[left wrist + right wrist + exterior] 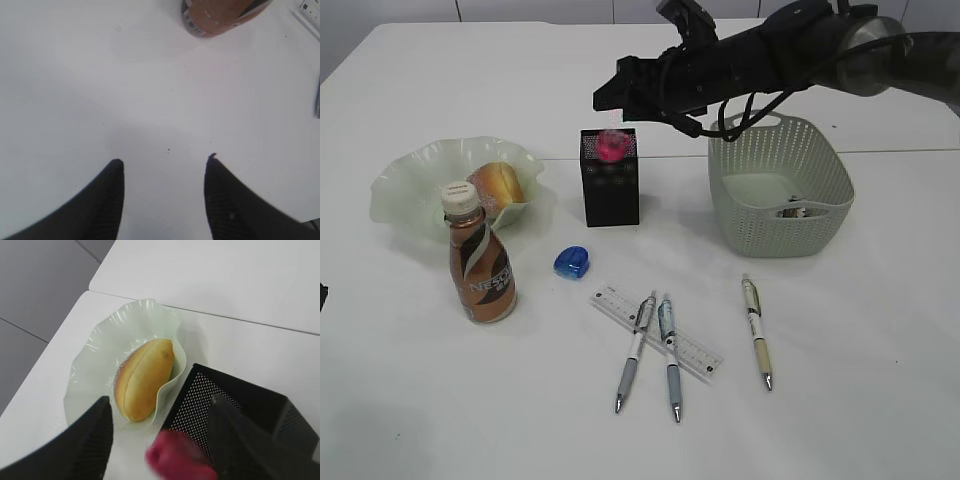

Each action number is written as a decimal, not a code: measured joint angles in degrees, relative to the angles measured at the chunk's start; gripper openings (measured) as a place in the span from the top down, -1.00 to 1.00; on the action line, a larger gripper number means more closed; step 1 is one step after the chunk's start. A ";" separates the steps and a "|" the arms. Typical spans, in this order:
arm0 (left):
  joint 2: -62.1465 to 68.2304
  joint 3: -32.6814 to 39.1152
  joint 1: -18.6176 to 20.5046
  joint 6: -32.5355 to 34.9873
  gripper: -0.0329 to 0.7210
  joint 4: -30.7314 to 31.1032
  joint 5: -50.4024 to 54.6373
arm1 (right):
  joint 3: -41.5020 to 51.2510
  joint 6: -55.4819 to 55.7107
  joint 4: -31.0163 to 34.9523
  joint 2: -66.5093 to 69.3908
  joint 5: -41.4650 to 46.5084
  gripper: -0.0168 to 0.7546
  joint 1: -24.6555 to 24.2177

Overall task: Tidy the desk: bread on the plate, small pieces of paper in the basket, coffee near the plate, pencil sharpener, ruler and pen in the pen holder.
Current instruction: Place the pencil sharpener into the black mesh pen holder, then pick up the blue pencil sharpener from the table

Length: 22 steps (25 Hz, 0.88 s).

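Three pens (666, 352), ruler (657, 330), sharpener (573, 262) left on tabletop (850, 400)
Bread (498, 184) plated; right tool (612, 100) apart over pen holder (610, 190), pink obj below it – held? can't tell

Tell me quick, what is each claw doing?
Left gripper: open, empty, above bare table.
Right gripper: open, pink object below its fingers over the pen holder.

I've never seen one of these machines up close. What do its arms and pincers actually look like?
The right arm is dark, mostly black, with a rounded grey joint and loose black cables looping beneath it. Each gripper ends in two black, tapering fingers with a finely ribbed inner surface, seen on the left gripper and the right gripper. No markings show.
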 joint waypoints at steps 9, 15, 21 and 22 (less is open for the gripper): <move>0.00 0.00 0.00 0.00 -0.10 0.00 0.00 | 0.00 -0.12 1.11 0.00 0.00 -0.32 0.00; 0.00 0.00 0.00 0.00 -0.10 0.00 0.00 | 0.00 1.63 0.11 0.00 0.64 -0.32 0.00; 0.00 0.00 0.00 0.00 -0.10 0.00 0.00 | 0.00 10.63 -13.48 -3.42 3.56 -0.32 0.00; 0.00 0.00 0.00 0.00 -0.10 0.00 0.00 | 0.00 12.09 -15.65 -4.36 4.45 -0.32 0.00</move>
